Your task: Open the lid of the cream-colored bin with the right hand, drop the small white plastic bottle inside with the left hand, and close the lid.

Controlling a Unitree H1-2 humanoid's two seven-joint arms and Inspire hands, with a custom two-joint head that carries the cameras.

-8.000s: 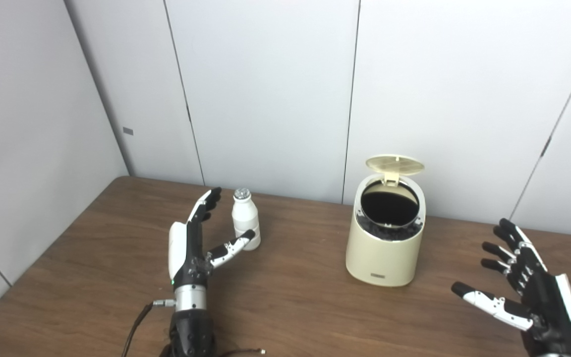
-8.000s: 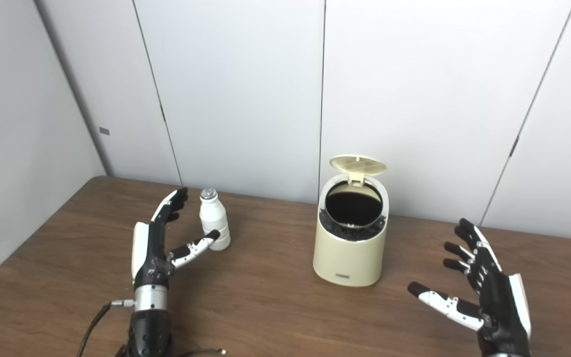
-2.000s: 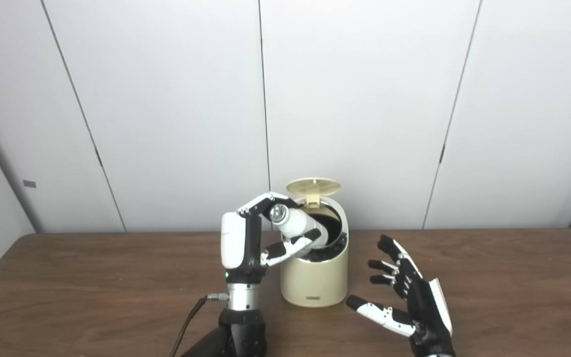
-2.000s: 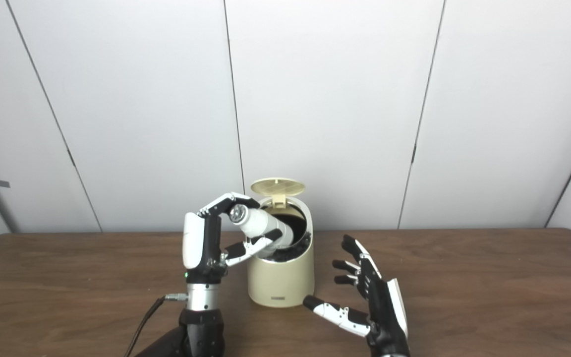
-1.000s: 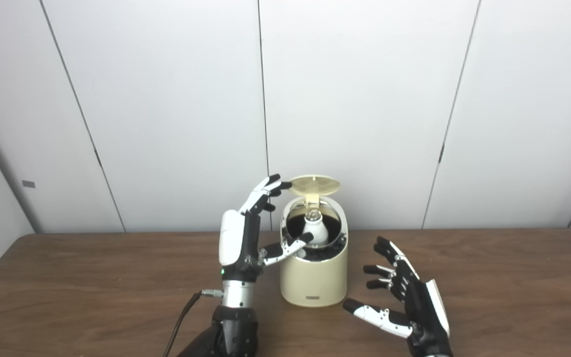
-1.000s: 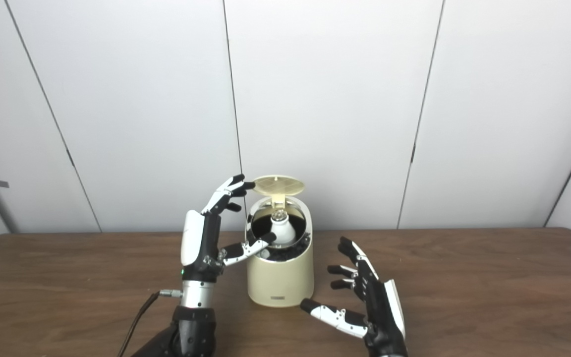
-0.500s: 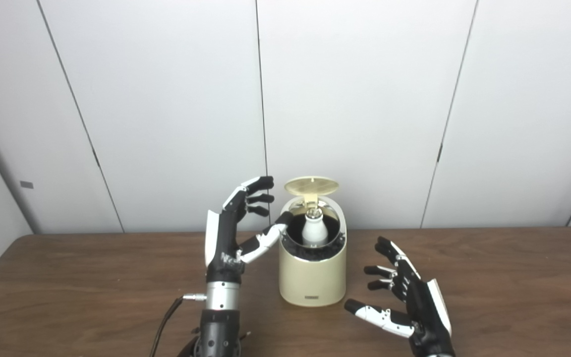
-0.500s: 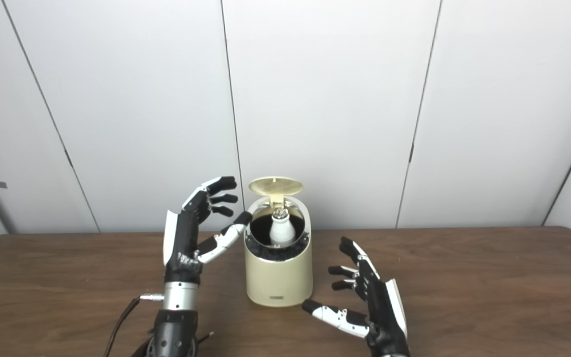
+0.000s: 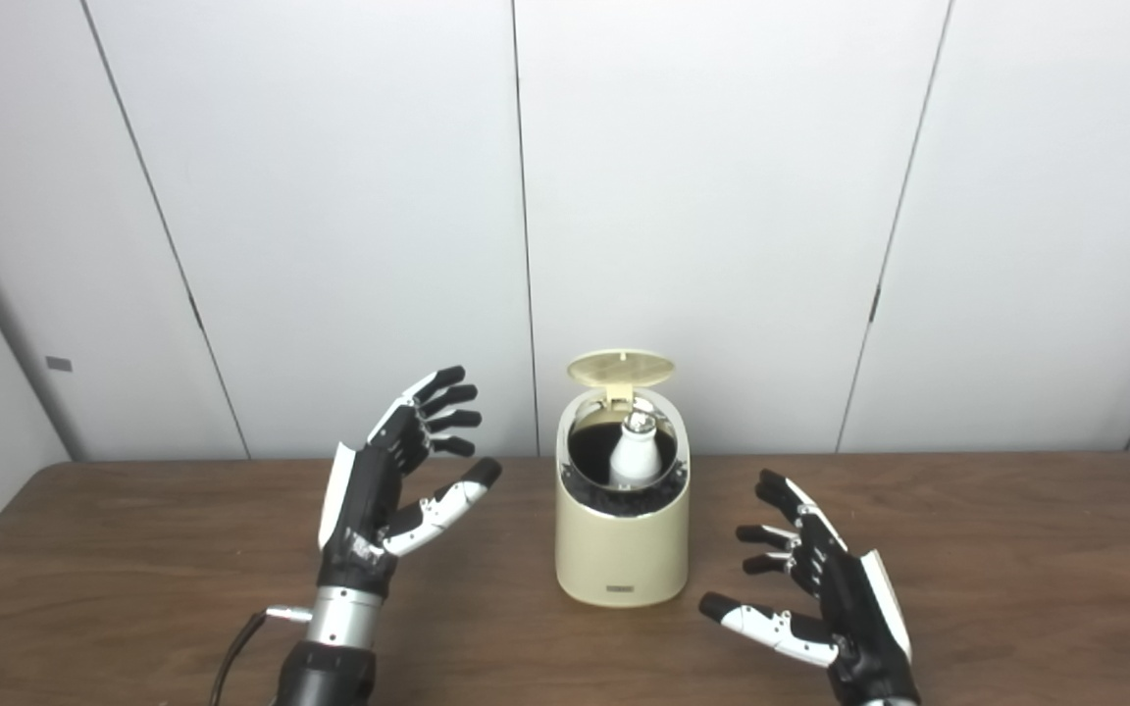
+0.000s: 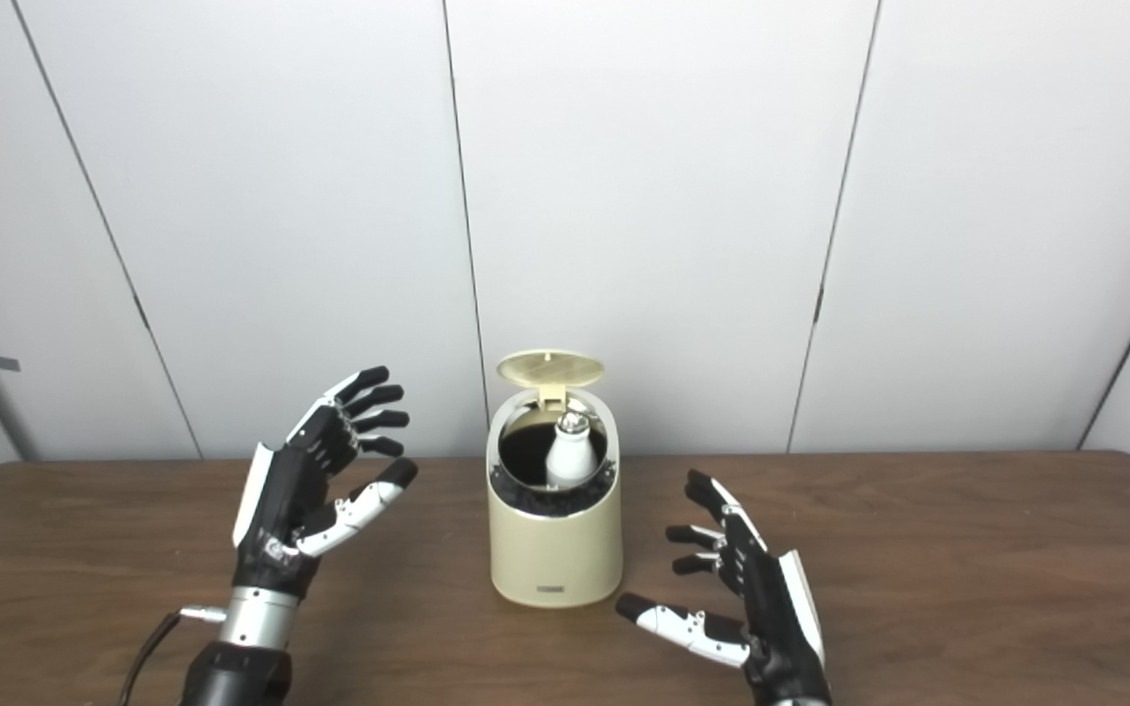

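Bottle (image 9: 635, 455) standing upright inside bin (image 9: 622, 549), lid (image 9: 621, 368) up. Left hand (image 9: 390, 485) hovering beside bin, fingers spread, holding nothing. Right hand (image 9: 820, 598) waiting low on other side, open too.

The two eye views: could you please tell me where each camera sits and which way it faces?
Left eye view: on the head, looking forward and down at the table and white wall; bin just right of centre; left hand and right hand enter from below.
Right eye view: beside it, facing the same way; bin left of centre.
Both show the raised lid, the bottle standing inside, and both hands open.
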